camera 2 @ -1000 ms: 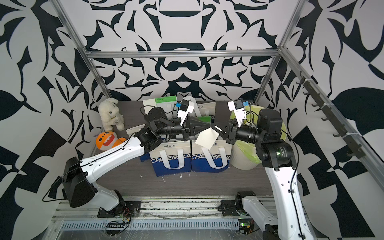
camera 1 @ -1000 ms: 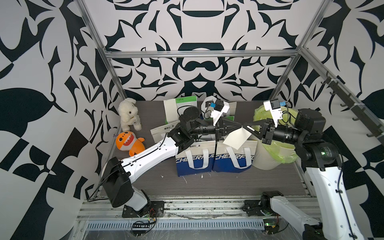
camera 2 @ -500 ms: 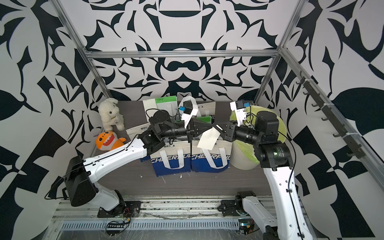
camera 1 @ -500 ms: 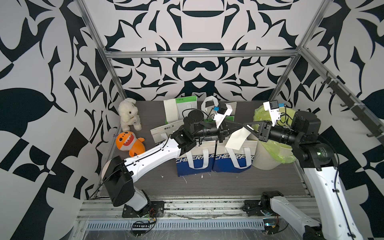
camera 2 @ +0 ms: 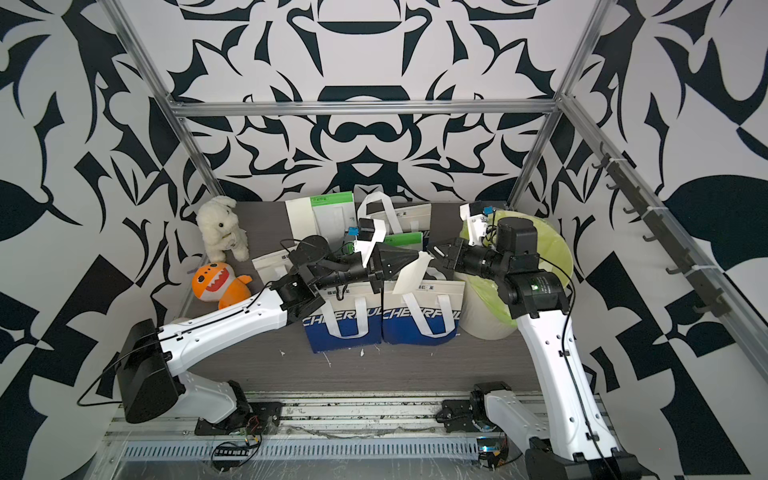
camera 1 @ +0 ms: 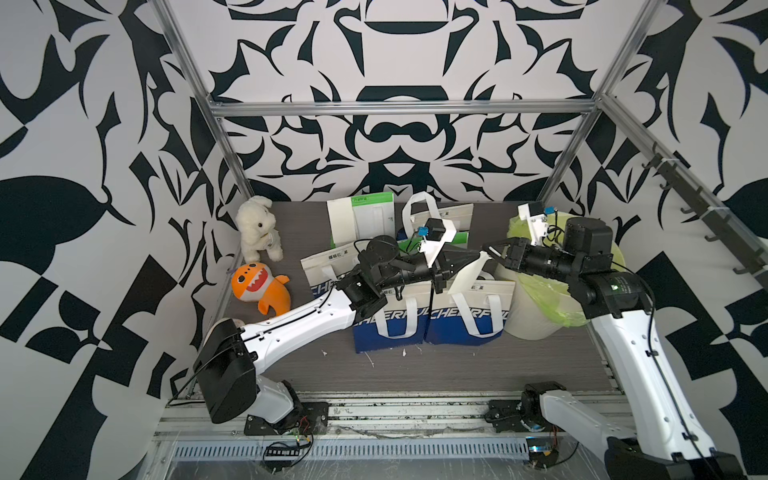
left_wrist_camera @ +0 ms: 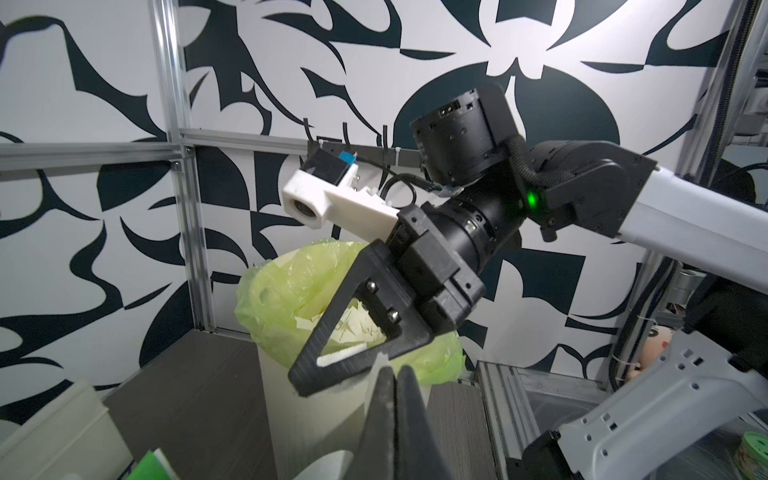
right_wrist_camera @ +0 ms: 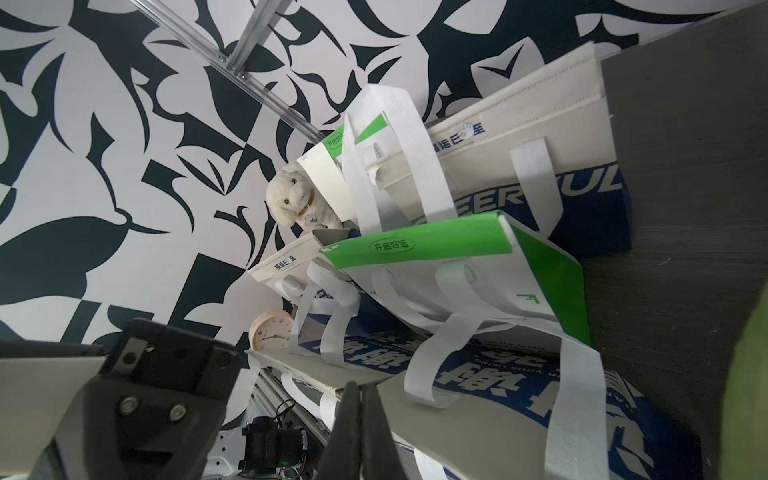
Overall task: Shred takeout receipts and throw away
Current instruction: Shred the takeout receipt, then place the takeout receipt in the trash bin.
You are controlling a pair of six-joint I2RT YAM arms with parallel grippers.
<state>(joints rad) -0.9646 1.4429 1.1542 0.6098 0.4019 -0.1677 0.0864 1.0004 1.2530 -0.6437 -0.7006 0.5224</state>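
Keeping the left tool (camera 1: 473,261) and right tool (camera 1: 491,252) clamped on its top edge, we see the receipt (camera 1: 468,277) hang narrower than a second ago, above the bags (camera 1: 469,328) beside the bin (camera 1: 536,320); seemingly untorn; ripping comes next.

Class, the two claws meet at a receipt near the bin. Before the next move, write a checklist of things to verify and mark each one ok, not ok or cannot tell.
1. Left claw shut on the receipt: ok.
2. Right claw shut at the receipt's top corner: ok.
3. Right claw actually pinching paper: cannot tell.
4. Receipt torn into pieces: not ok; it looks whole in both top views.
5. Receipt above the bin: not ok; it hangs over the blue-and-white bag beside it.
6. Bin open to take scraps: ok; its green liner gapes, with paper scraps inside.
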